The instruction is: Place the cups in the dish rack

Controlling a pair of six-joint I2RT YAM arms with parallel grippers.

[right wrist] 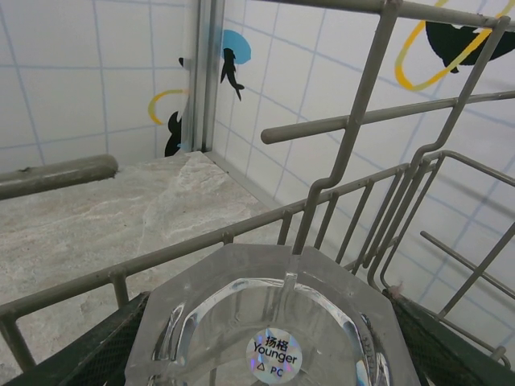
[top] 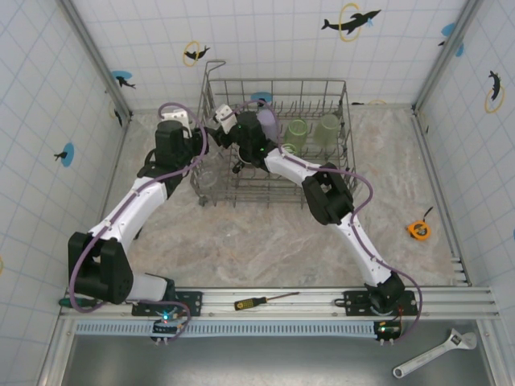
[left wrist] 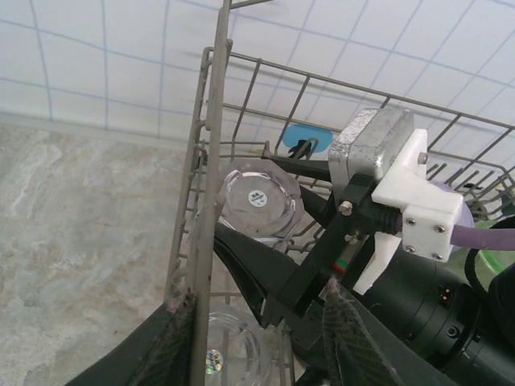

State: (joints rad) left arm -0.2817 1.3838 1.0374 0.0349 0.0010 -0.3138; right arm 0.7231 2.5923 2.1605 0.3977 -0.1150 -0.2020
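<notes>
The dish rack (top: 282, 80) stands at the back of the table and holds a lavender cup (top: 268, 125), two green tumblers (top: 297, 133) (top: 327, 129) and a clear glass (top: 207, 177) in its near left corner. My right gripper (right wrist: 269, 310) reaches into the rack's left end, shut on an upturned clear glass (right wrist: 273, 322) with a sticker on its base. That glass (left wrist: 257, 199) also appears in the left wrist view. My left gripper (left wrist: 256, 293) is open and straddles the rack's corner post (left wrist: 211, 201), above another clear glass (left wrist: 229, 354).
The rack's wire wall (right wrist: 338, 125) rises just beyond the held glass. A screwdriver (top: 261, 301) lies on the front rail, a wrench (top: 434, 354) below it on the right, and a tape measure (top: 418, 230) on the table's right. Tiled walls close three sides.
</notes>
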